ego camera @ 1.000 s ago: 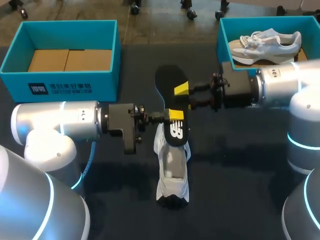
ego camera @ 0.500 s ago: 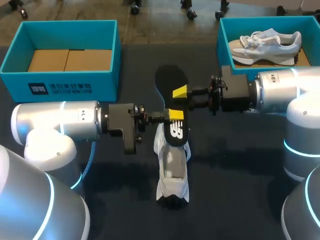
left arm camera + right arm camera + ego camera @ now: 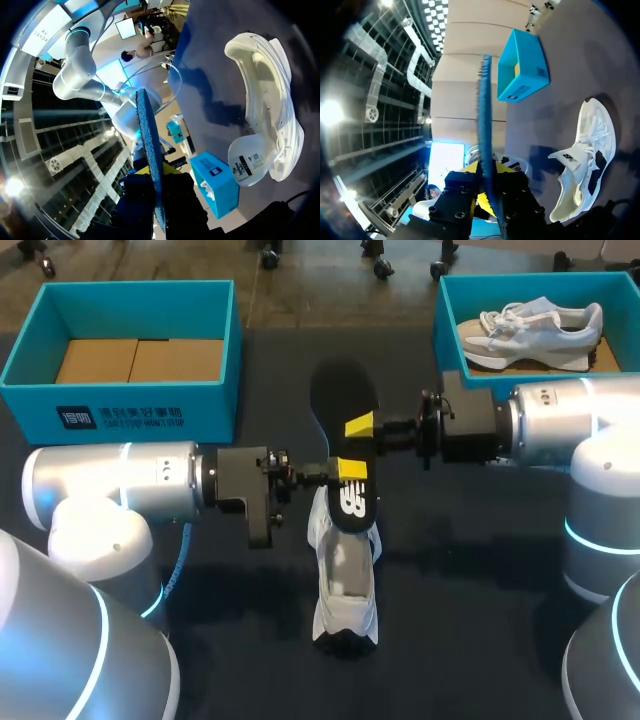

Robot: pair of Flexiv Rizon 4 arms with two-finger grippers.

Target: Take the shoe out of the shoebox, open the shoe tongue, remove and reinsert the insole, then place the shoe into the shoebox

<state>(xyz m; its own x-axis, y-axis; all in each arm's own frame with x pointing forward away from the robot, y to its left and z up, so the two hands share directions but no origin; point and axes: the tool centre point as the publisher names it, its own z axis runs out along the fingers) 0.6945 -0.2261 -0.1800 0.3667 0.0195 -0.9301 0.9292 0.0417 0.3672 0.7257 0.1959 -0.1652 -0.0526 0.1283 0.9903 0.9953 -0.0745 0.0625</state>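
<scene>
Our left gripper (image 3: 350,469) and right gripper (image 3: 362,425) both clamp one black insole (image 3: 338,400) above one white shoe (image 3: 345,585). Two teal boxes: the left shoebox (image 3: 130,412), and the right shoebox (image 3: 446,318) holding a second shoe (image 3: 530,328).

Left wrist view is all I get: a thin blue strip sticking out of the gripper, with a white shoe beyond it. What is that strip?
Observer: It is the insole, edge-on to you. From above, its broad black face shows, with a white logo.
Operator: Does just this gripper hold it?
Observer: No. The right gripper pinches its opposite edge, farther from the white shoe than the left gripper.
Operator: And the teal box I glimpse?
Observer: There are two. The left box holds only cardboard; the right box holds a second shoe.
</scene>
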